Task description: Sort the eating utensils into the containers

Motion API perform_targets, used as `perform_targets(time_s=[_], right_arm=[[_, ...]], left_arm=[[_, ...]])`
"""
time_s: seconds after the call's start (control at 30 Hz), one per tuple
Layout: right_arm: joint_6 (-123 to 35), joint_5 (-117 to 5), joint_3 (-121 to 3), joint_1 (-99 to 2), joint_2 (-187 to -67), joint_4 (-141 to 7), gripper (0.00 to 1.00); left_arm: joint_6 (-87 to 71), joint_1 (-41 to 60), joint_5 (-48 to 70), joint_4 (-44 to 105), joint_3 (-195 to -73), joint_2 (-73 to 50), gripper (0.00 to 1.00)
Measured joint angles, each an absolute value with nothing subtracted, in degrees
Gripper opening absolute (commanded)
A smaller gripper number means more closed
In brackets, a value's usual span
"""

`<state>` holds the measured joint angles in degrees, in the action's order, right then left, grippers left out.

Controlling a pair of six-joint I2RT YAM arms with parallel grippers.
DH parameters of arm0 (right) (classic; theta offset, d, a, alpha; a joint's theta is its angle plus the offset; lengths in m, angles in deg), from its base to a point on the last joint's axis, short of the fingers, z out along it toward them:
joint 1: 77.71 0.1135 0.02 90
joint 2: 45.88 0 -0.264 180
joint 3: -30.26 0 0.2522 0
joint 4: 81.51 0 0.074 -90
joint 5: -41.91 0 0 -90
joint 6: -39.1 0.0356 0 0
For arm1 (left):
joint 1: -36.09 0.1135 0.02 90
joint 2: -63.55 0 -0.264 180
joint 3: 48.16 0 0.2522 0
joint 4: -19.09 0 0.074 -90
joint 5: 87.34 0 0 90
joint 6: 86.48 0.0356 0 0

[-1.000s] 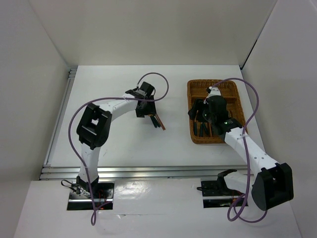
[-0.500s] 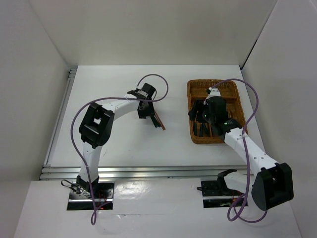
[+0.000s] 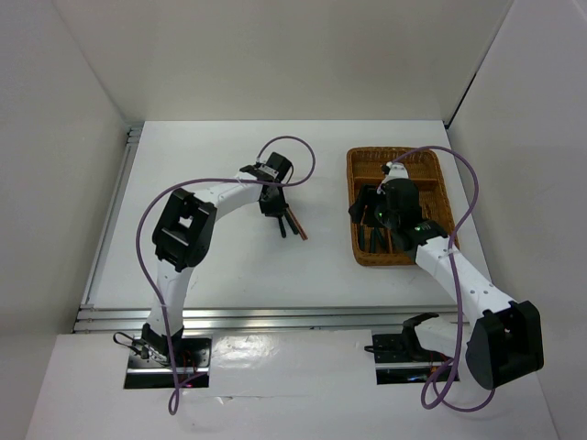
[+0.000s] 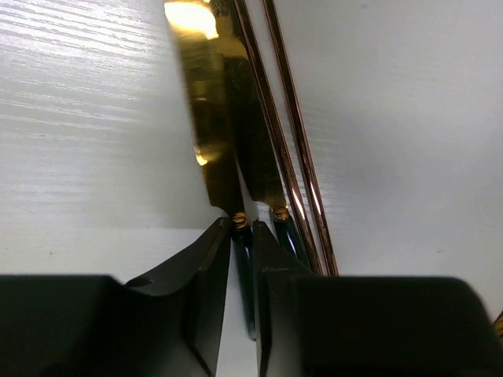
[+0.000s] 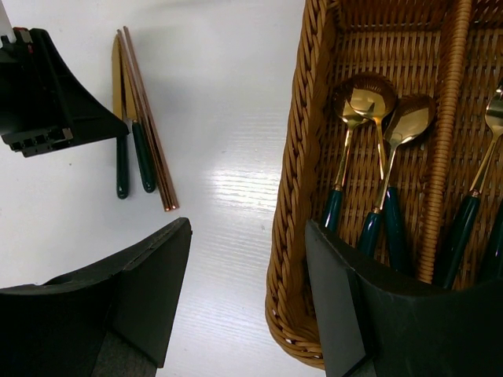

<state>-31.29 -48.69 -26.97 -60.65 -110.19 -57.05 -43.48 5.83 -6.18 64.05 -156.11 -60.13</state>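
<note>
On the white table lie two knives with gold blades and dark green handles, and two brown chopsticks beside them. My left gripper is down at the table, shut on the green handle of the left knife; the other knife lies just right of it. The same group shows in the top view, under the left gripper. My right gripper is open and straddles the left wall of the wicker tray, holding nothing. Gold spoons lie in the tray's left compartment.
A woven divider separates the spoons from another compartment holding a gold utensil with a green handle. The tray sits at the right of the table. White walls enclose the table on three sides.
The left gripper's jaws have closed in from wide apart onto the knife handle, and the left wrist has shifted slightly right. The right arm has not moved.
</note>
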Motion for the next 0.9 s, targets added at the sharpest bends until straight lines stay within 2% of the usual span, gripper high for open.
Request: perform_targets(time_s=[0.03, 0.07, 0.2, 0.47, 0.5, 0.67, 0.9], right_arm=[[-31.3, -48.7, -27.0, -60.6, -110.2, -57.0, 0.68], [-31.3, -48.7, -27.0, -60.6, -110.2, -57.0, 0.68], [-31.3, -48.8, -27.0, -60.6, -110.2, -57.0, 0.68], [-31.3, -55.7, -27.0, -60.6, -110.3, -59.2, 0.68], [-31.3, -57.3, -27.0, -60.5, -110.4, -59.9, 0.69], [-31.3, -64.5, -26.9, -56.4, -113.5, -65.8, 0.72], [-31.2, -68.5, -26.9, -49.4, -121.7, -71.6, 0.72]], left_arm=[[-43.5, 5.8, -6.2, 64.2, -156.1, -60.1, 0.22], [-43.8, 5.8, -6.2, 64.2, -156.1, -60.1, 0.19], [-44.6, 5.8, -6.2, 64.2, -156.1, -60.1, 0.14], [-44.8, 5.8, -7.2, 64.7, -153.2, -57.6, 0.14], [-44.8, 5.7, -7.4, 65.0, -152.3, -56.7, 0.12], [-44.9, 5.7, -8.7, 65.2, -148.5, -48.5, 0.1], [-44.9, 5.7, -8.7, 60.5, -146.3, -37.2, 0.11]])
